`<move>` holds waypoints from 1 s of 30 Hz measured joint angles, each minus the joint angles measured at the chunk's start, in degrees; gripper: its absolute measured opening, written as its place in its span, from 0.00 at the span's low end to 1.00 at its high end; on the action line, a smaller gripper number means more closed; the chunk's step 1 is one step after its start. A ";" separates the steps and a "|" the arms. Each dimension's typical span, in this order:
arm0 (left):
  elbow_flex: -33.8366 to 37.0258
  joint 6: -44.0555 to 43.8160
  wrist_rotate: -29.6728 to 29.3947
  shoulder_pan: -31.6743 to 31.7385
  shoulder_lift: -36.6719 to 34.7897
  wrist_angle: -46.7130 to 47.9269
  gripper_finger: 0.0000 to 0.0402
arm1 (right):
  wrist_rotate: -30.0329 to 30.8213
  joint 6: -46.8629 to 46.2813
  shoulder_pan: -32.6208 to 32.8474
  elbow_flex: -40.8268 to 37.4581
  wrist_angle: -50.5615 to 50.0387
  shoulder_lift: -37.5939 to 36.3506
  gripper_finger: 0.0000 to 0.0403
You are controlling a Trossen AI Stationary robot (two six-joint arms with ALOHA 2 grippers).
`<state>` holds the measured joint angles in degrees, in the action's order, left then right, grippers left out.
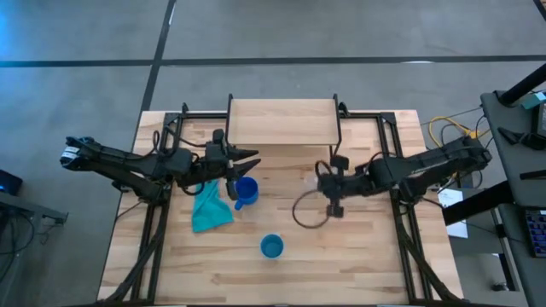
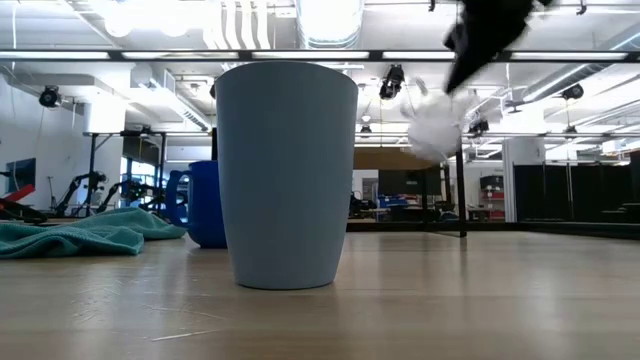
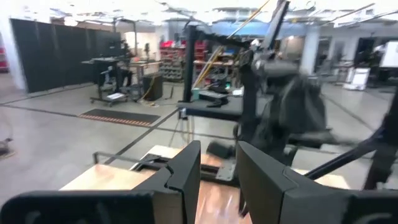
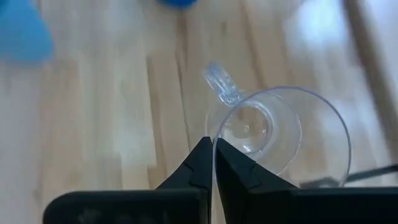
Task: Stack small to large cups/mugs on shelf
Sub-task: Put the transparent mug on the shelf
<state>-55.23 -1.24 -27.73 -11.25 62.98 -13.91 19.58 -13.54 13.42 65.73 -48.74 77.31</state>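
The right gripper [image 4: 213,163] has its two dark fingers pinched together on the rim of the clear glass cup [image 4: 273,134], the thin wall caught between the tips, so the cup hangs just ahead of the claw with its mouth turned toward the wrist camera and its small handle [image 4: 221,84] on the same side as the fingers. From above, the right gripper [image 1: 333,198] sits over the middle of the wooden table [image 1: 358,264], forward of the shelf [image 1: 283,123], and the clear glass cup [image 1: 312,209] shows as a faint pale blur at its left side. The shelf, a light board on thin black legs, stands at the back of the table with nothing on top. The left gripper [image 1: 247,158] is held near the shelf's front left corner, its fingers [image 3: 186,171] parted with a clear gap and nothing between them. Just below it in the high view stands the dark blue mug [image 1: 246,192], beside the teal cloth [image 1: 210,207]. The lighter blue cup [image 1: 272,247] stands upright alone nearer the front edge, well apart from both claws; in the low view it [image 2: 286,175] fills the foreground.
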 joint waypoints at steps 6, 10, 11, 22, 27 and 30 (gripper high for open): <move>0.29 -0.09 -4.16 -0.02 0.00 4.97 0.22 | 0.00 0.04 -3.72 11.28 -0.01 2.03 0.02; 0.31 -2.68 -4.39 0.25 0.02 8.18 0.22 | -0.68 0.45 -5.74 18.34 -0.08 4.38 0.02; 0.31 -3.84 -4.39 0.26 0.02 8.21 0.22 | -1.47 0.51 -6.20 19.87 -0.12 5.09 0.02; 0.42 -5.94 0.95 0.25 0.02 9.46 0.22 | -6.54 5.81 -7.61 32.65 -0.19 17.13 0.02; 0.42 -5.99 1.16 0.26 0.02 12.50 0.22 | -6.52 7.02 -7.83 38.06 -0.69 21.54 0.02; 0.40 -5.99 1.14 0.26 0.00 13.05 0.22 | -6.28 7.68 -8.11 41.15 -1.22 22.39 0.02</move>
<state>-54.83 -7.23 -26.59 -10.98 62.98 -0.86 13.30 -5.86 5.31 106.88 -49.96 99.69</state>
